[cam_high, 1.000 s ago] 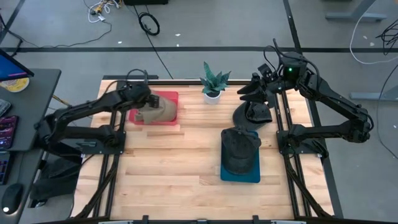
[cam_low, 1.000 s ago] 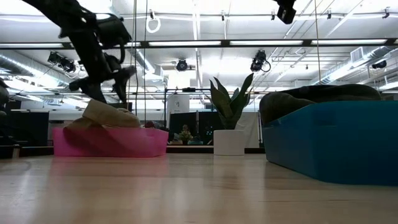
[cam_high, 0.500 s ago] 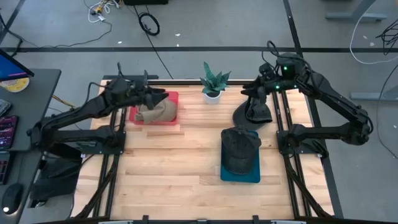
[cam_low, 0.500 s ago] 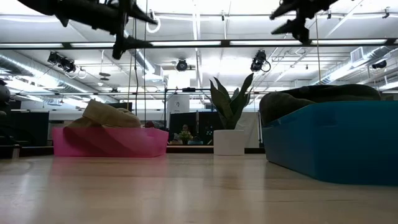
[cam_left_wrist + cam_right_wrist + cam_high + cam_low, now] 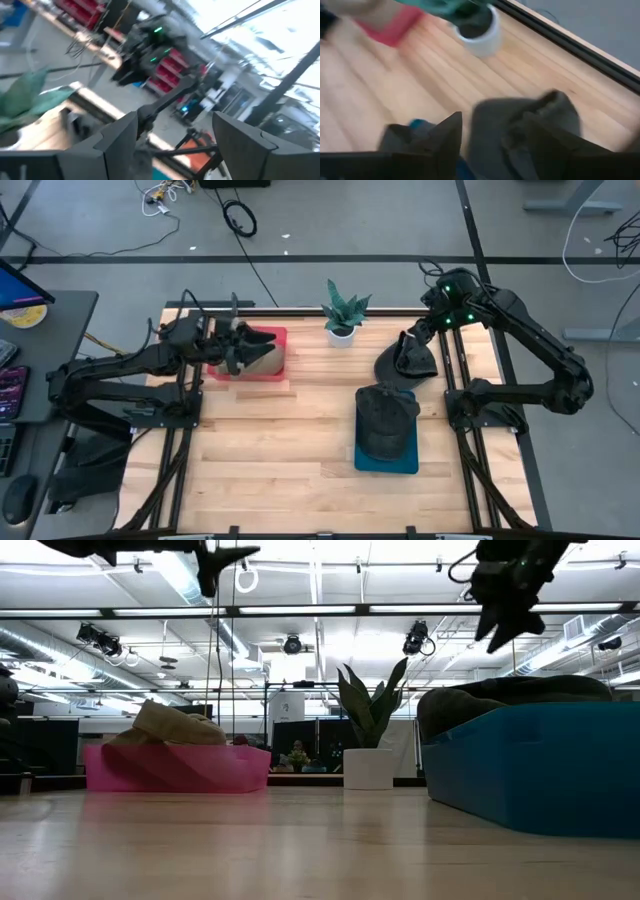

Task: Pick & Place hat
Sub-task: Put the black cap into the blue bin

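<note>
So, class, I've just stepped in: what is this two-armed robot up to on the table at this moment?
It is sorting hats into bins. A tan hat lies in the pink bin and a dark hat in the blue bin. The left gripper hangs open and empty above the pink bin. The right gripper, also empty, hovers over another dark hat lying loose on the table beside a potted plant.

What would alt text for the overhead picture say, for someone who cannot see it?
Seen from above, two dark robot arms reach over a wooden table: the left pincer is open above a tan hat in a pink bin, the right pincer above a loose dark hat. Another dark hat fills a blue bin, and a potted plant stands at the far edge.
</note>
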Tool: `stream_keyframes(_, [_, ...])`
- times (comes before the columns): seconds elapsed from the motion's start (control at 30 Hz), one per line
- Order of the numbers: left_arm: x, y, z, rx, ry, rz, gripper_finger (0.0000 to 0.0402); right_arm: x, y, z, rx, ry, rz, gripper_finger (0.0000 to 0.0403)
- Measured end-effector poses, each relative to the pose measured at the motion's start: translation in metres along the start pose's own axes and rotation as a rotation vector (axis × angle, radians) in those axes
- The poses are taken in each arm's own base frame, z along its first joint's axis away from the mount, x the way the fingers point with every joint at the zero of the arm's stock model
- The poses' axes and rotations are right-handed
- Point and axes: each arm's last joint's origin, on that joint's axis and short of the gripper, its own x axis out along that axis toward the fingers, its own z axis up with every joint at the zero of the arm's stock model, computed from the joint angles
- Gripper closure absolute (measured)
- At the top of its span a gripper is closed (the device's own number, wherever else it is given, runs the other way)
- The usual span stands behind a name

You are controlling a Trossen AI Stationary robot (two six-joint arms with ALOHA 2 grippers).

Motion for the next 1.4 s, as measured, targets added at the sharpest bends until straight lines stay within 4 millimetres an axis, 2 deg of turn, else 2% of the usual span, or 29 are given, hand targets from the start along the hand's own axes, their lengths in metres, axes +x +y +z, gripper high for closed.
stream_keyframes(0.2, [0.000, -0.009, 0.003, 0.001, -0.050, -0.064, 0.0142, 0.014, -0.022, 0.003, 0.049, 0.114, -0.152, 0.0182])
stream_keyframes(0.33, [0.000, -0.011, 0.002, 0.000, -0.053, -0.070, 0.0142, 0.027, -0.040, 0.005, 0.114, 0.223, -0.191, 0.0158])
stream_keyframes(0.63, [0.000, -0.011, 0.002, 0.001, -0.051, -0.068, 0.0142, 0.056, -0.069, 0.015, 0.178, 0.337, -0.228, 0.0101])
stream_keyframes(0.9, [0.000, -0.011, 0.002, 0.004, -0.052, -0.068, 0.0142, 0.077, -0.078, 0.008, 0.185, 0.345, -0.240, 0.0064])
stream_keyframes(1.07, [0.000, -0.011, 0.002, 0.024, -0.052, -0.067, 0.0142, 0.091, -0.082, 0.001, 0.203, 0.333, -0.244, 0.0064])
stream_keyframes(1.4, [0.000, -0.011, 0.002, 0.025, -0.052, -0.067, 0.0142, 0.100, -0.085, -0.002, 0.224, 0.352, -0.245, 0.0069])
